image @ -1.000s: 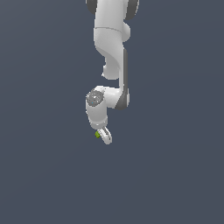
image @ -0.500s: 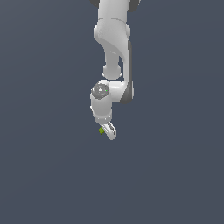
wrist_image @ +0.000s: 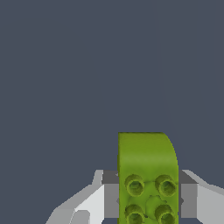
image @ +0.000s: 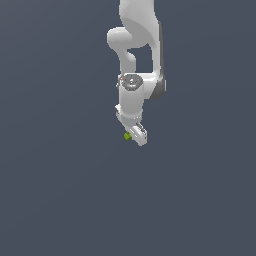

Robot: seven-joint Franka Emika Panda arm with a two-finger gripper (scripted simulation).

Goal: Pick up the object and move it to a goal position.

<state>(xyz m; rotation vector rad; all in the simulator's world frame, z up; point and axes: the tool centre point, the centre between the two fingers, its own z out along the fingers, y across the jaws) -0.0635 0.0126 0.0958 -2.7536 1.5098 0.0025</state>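
Behind everything is one flat, dark grey-blue background, and no edge or corner of any surface can be seen in either view. In the exterior view, going from left to right, the first thing is the block [image: 128, 135], a very small yellow-green piece just at the left side of the claw [image: 136, 135]. The white arm [image: 137, 60] hangs down from the top edge of that view, a little right of the middle, with a round grey joint cap on the wrist part above the claw.

In the wrist view the block [wrist_image: 147, 175] is much larger and sits between the two fingers. It is a yellow-green brick with one rounded corner and round hollow studs on its face. One grey finger pad [wrist_image: 111, 194] is against one side of it and the other pad [wrist_image: 188, 194] against the opposite side, so the claw is closed on the block and holds it
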